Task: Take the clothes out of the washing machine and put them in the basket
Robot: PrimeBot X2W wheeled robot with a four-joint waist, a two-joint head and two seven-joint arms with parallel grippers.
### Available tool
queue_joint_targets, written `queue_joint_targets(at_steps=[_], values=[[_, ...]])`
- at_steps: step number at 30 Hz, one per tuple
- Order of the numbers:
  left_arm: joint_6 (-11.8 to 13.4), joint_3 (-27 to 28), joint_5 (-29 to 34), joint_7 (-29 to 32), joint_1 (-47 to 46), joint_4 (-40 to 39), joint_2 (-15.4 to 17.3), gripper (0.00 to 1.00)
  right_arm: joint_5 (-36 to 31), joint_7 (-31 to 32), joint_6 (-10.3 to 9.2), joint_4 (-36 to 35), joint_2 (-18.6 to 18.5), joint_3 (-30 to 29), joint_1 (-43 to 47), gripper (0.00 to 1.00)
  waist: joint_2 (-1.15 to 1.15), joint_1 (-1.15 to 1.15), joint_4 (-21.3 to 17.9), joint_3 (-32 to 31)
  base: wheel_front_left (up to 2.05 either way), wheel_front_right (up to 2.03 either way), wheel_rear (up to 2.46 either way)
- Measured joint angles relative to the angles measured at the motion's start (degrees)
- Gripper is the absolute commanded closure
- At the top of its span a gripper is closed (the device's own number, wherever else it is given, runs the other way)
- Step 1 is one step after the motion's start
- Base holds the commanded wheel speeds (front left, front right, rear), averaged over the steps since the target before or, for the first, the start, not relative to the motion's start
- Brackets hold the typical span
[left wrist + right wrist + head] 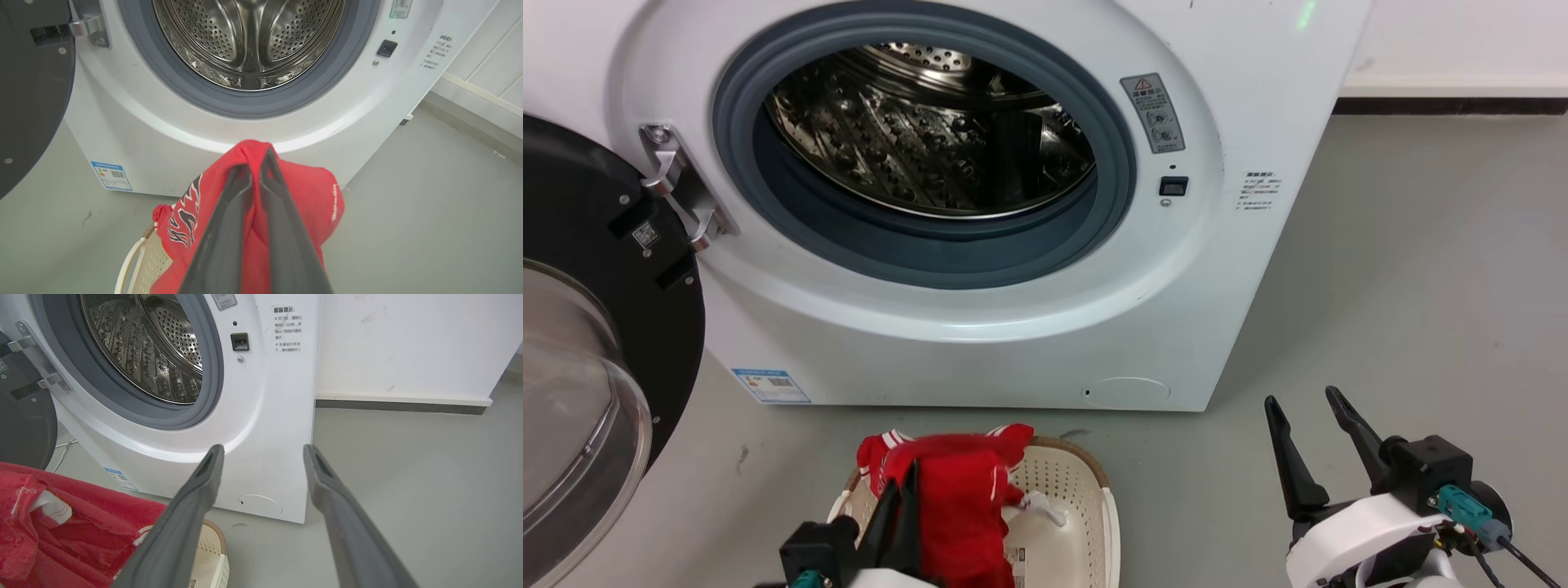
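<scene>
- the step in hand is judged to be the release of the red jersey (pixel 960 498) into the laundry basket (pixel 1086 490), which stands on the grey floor (pixel 1380 286) just in front of the washing machine (pixel 980 327).
- the jersey is pinched by the left gripper (pixel 907 478), whose fingers are drawn almost together with a fold of thin fabric between them. in the left wrist view the cloth is seen draped over the fingertips and hanging down on both sides.
- most of the jersey hangs over the basket's left part. a white-trimmed edge appears to lie across the brown rim on the washer's side, so the garment is judged not yet fully inside.
- for a good release, the gripper would best be lowered toward the middle of the basket before the fingers are parted, so that the fabric is gathered inside and is not left to slide out over the rim.
- thin cloth may cling to the finger pads. a generous opening, followed by a slow withdrawal upward, is advised, and the edge on the rim may need to be nudged in.
- the right gripper (pixel 1301 400) is held wide apart and nothing is carried by it. it is poised above the floor to the right of the basket, apart from it.
- the steel drum (pixel 931 131) looks bare where it can be seen, and the glass door (pixel 572 327) is swung open at the left, so little of the task is judged to be left.
</scene>
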Motion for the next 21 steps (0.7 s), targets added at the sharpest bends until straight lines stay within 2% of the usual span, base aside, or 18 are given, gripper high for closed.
queue_joint_targets(at_steps=[6,14,21], values=[[-0.5,-0.5,-2.8,-3.3,-3.9,15.4,-0.2,1.00,-0.3,0.0,0.00,-0.3,0.0,0.6,-1.6,0.00,0.00,0.00,0.9,2.8,0.00,0.00,0.00],[-1.9,-1.0,-4.3,-5.3,-16.2,32.8,-0.3,1.00,-1.4,0.1,0.01,-1.5,0.0,1.4,-5.4,0.00,0.00,0.00,0.5,9.7,0.00,0.00,0.00],[-2.8,-0.3,-4.4,-5.5,-26.3,43.1,-0.3,1.00,-1.9,-0.4,0.01,-2.2,0.0,1.6,-9.2,0.00,0.00,0.01,-1.0,17.9,0.00,0.00,0.00]])
